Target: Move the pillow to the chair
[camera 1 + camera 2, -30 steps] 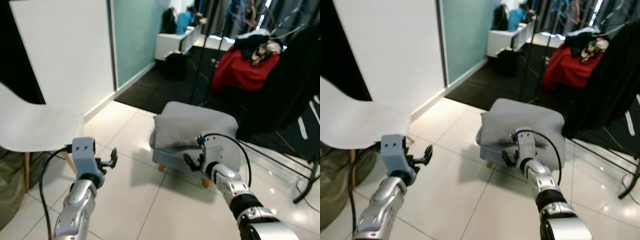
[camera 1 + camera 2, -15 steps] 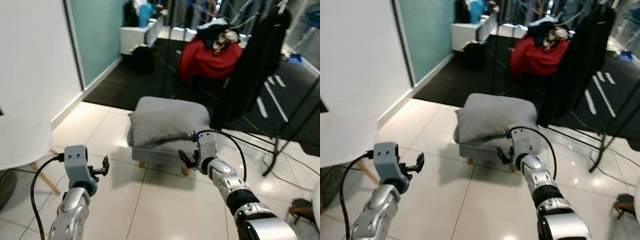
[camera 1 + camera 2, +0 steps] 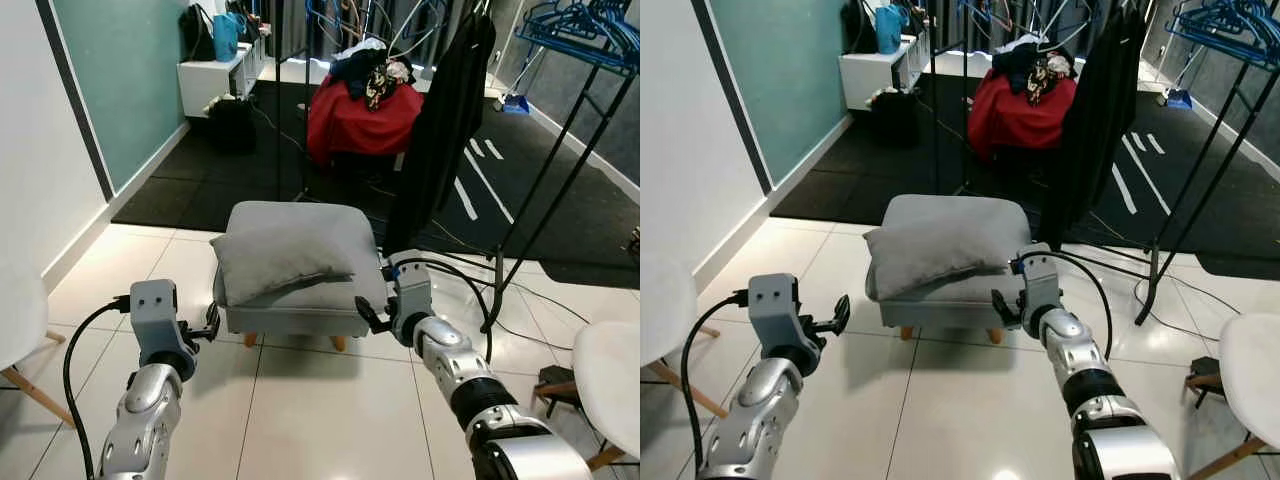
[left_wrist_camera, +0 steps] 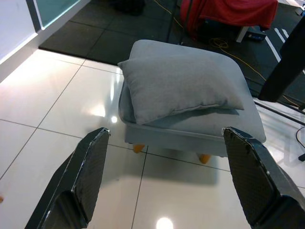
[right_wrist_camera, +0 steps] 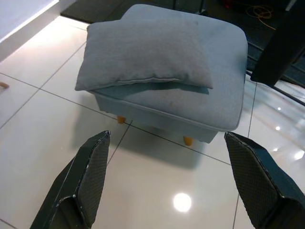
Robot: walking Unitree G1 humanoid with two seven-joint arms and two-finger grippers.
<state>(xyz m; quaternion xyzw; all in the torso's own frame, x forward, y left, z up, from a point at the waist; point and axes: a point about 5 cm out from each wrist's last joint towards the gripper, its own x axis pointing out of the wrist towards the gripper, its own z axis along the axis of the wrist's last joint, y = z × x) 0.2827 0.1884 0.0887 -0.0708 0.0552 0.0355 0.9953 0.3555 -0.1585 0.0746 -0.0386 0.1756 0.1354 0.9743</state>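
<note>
The grey pillow (image 3: 280, 262) lies on the grey footstool (image 3: 310, 305), directly ahead, with the left hand (image 3: 208, 325) and right hand (image 3: 366, 317) both open, empty, and held short of it on either side. Advance until the pillow sits between the hands, then close on its opposite edges. Lift clear before turning toward a white chair (image 3: 612, 372).

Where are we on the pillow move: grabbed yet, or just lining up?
Just lining up. Done: the robot faces the grey footstool with the pillow lying on top. In hand: nothing; the left claw and right claw are both open, held short of the stool on either side. Left: grasp the pillow, lift it, and carry it to a white chair.
</note>
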